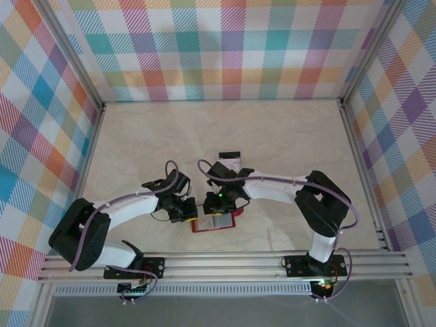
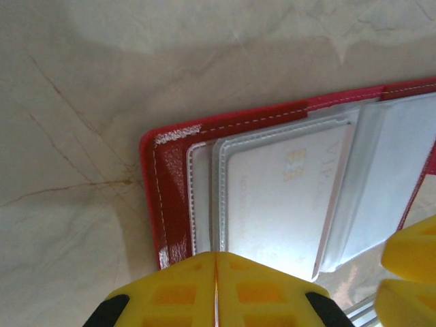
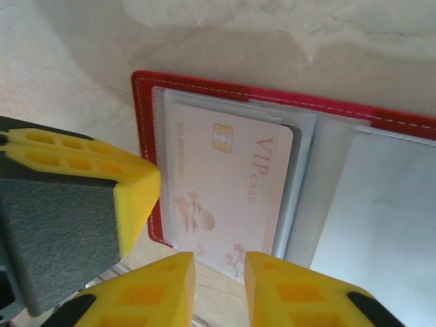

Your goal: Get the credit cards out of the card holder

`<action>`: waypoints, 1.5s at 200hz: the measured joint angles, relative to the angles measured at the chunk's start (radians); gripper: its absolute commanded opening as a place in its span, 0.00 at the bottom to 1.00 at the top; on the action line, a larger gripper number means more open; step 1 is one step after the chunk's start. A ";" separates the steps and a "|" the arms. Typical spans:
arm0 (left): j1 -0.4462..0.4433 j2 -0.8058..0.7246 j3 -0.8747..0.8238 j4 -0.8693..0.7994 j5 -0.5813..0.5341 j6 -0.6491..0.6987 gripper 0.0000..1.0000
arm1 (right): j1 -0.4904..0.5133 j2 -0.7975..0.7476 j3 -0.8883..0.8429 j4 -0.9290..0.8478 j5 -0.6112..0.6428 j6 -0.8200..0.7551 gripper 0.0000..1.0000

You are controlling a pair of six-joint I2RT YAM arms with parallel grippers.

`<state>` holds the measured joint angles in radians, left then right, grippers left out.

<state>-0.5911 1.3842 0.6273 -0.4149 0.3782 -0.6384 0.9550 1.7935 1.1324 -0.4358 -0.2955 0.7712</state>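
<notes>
The red card holder (image 1: pixel 212 226) lies open on the table near the front edge. A pale VIP credit card (image 3: pixel 228 184) with a gold chip sits in its clear inner pocket. My right gripper (image 3: pixel 219 266) hovers over the card's near edge, open, with a narrow gap between the yellow fingers and nothing pinched. My left gripper (image 2: pixel 216 262) is shut and its tip rests at the holder's (image 2: pixel 167 197) near left edge, beside the pocketed card (image 2: pixel 279 197). Another credit card (image 1: pixel 232 163), with a dark band, lies on the table beyond the grippers.
The marble-look table (image 1: pixel 286 136) is walled by plaid panels at the back and sides. An aluminium rail (image 1: pixel 225 262) runs along the front edge. The two grippers stand close together over the holder; the left fingertip (image 3: pixel 129 191) appears beside the right one.
</notes>
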 measured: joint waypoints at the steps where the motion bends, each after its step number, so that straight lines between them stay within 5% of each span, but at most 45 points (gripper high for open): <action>1: 0.000 0.001 0.000 0.000 0.000 0.000 0.09 | 0.000 0.002 -0.002 0.002 -0.002 0.000 0.26; 174: -0.002 0.052 0.019 -0.004 0.003 0.023 0.06 | -0.045 -0.005 -0.122 0.108 -0.040 0.005 0.27; 300: -0.025 -0.061 0.063 -0.128 -0.081 0.010 0.07 | -0.052 -0.031 -0.145 0.172 -0.081 0.022 0.27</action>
<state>-0.6159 1.3228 0.6903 -0.5426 0.2974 -0.6281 0.9031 1.7622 0.9871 -0.2634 -0.3767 0.7929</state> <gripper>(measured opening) 0.069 0.271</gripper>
